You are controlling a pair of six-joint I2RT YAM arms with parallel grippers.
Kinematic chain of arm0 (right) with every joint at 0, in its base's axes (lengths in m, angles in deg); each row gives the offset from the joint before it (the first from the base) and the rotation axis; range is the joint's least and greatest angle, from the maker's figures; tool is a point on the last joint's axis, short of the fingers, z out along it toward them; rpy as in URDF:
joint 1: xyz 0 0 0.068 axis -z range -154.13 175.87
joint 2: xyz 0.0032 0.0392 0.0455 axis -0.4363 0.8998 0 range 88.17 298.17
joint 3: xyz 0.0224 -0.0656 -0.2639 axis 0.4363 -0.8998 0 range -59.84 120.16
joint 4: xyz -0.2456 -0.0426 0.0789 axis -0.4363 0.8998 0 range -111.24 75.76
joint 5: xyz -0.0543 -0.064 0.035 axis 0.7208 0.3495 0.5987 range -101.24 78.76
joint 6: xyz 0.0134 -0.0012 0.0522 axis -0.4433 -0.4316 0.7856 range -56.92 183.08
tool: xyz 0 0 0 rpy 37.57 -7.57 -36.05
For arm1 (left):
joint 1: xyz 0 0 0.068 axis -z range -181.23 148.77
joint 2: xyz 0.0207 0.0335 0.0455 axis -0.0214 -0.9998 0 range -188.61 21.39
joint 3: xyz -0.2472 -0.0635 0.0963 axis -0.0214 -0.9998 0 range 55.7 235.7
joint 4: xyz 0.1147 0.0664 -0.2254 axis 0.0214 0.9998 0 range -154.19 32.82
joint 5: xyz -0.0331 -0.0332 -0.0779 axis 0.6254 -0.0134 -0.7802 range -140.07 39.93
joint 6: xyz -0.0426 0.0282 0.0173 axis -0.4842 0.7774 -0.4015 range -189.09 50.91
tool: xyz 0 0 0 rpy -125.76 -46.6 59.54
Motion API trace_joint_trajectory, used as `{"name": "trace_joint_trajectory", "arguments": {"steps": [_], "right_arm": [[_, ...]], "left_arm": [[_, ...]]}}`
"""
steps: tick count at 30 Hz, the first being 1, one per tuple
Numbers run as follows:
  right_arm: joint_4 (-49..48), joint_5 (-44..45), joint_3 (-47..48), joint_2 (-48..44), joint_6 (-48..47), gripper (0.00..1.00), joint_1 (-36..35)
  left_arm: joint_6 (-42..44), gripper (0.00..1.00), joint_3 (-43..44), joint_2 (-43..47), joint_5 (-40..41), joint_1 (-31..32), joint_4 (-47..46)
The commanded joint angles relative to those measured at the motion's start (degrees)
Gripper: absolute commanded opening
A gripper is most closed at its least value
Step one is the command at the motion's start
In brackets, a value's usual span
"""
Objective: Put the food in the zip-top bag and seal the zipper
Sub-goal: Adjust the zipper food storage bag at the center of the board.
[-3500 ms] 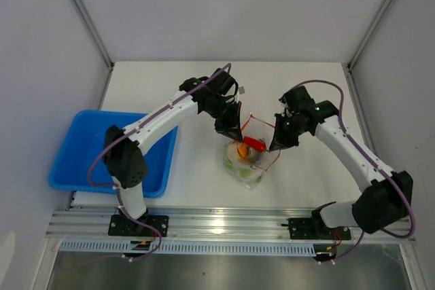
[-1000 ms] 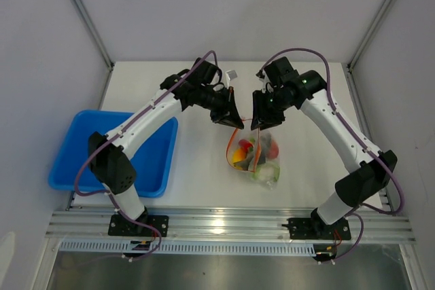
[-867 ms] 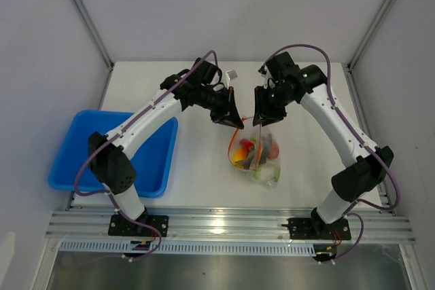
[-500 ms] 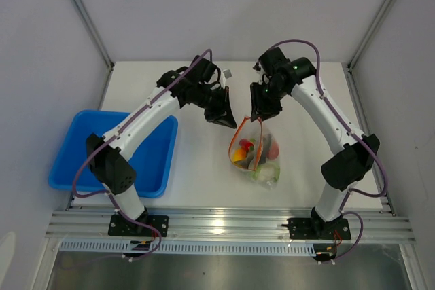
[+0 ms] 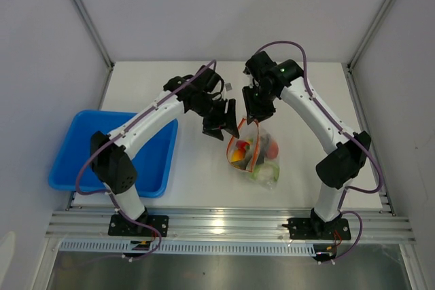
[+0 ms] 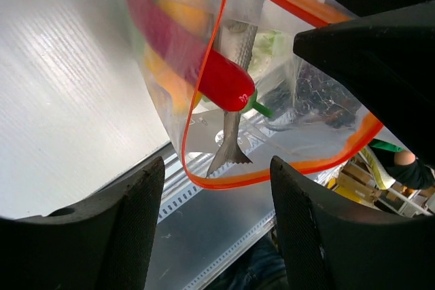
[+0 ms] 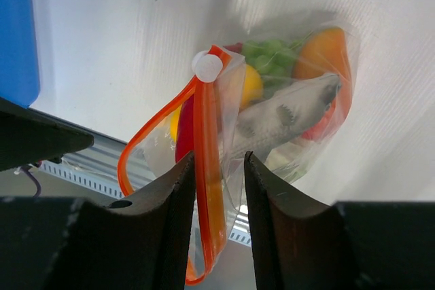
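- The right gripper [image 5: 255,117] [image 7: 219,161] was closing on the zipper [image 7: 204,134], with the red-orange strip between its two fingers but not yet pinched.
- The left gripper [image 5: 223,125] [image 6: 217,168] stood with its jaws wide apart and held nothing. It sat just beside the bag's mouth, on the side toward the blue tray [image 5: 75,161].
- The zip-top bag [image 5: 257,157] [image 7: 285,147] lay near the middle of the white table [image 5: 319,100], between the two arms. Its mouth end was lifted at the right gripper, and its filled body appeared to rest on the surface.
- The mouth was unsealed: in the left wrist view the zipper [image 6: 272,174] made an open loop.
- A white round tab [image 7: 207,66] sat at one end of the strip.
- The food was inside the bag. It included the red chili [image 6: 224,83], the grey fish [image 6: 234,127] [image 7: 285,117], a yellow piece [image 7: 251,86], an orange fruit [image 7: 326,52] and green bits [image 7: 268,51].
- The blue tray stood well apart from the bag, at the left edge of the table.
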Motion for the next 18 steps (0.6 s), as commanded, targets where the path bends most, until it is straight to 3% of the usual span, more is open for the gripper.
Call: {"name": "trace_joint_trajectory", "arguments": {"steps": [1, 7, 12, 16, 17, 18], "right_arm": [[3.54, 2.23, 2.74, 0.06, -0.34, 0.37, -0.32], [3.71, 3.28, 2.48, -0.03, -0.07, 0.35, -0.32], [3.71, 4.07, 2.39, 0.06, -0.34, 0.32, -0.50], [3.97, 5.03, 1.78, -0.12, -0.60, 0.29, -0.59], [3.98, 5.12, 1.60, -0.29, -0.69, 0.25, -0.67], [4.06, 5.13, 0.99, -0.47, -0.69, 0.22, -0.76]], "left_arm": [[1.09, 0.65, -0.69, -1.97, -2.20, 1.54, -1.91], [1.88, 0.61, -2.45, -4.18, -2.20, 3.39, -2.53], [2.49, 0.49, -3.24, -6.38, -1.94, 4.71, -1.91], [3.20, 0.28, -2.37, -6.81, -1.85, 4.71, -1.21], [3.72, 0.08, -1.05, -7.16, -1.94, 4.71, 0.27], [3.90, 0.00, -0.08, -7.34, -2.02, 4.71, 1.33]]}}
